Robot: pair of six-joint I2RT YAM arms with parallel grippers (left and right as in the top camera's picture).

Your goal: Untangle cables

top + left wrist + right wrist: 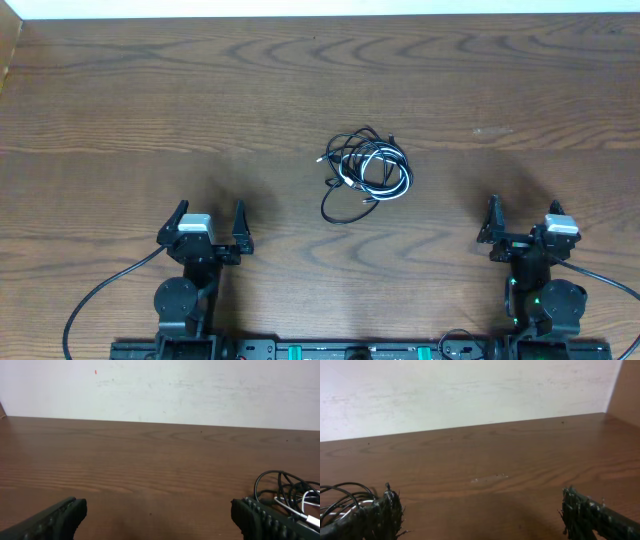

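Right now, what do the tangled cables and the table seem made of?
The cables: probably plastic- or rubber-jacketed cords, black and white, since they bend in loose loops. The table: wood or wood-look laminate, matte brown with grain lines; I can't tell which.

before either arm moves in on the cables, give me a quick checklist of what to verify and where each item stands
1. Left gripper open, nothing between its jaws: ok.
2. Right gripper open, nothing between its jaws: ok.
3. Cables in full overhead view on the table, ahead of and between the two grippers: ok.
4. Both grippers apart from the cables, touching nothing: ok.
5. White cable separated from the black cables: not ok, they loop through one another in one bundle.
6. Which loose end belongs to which cable: cannot tell, too small.
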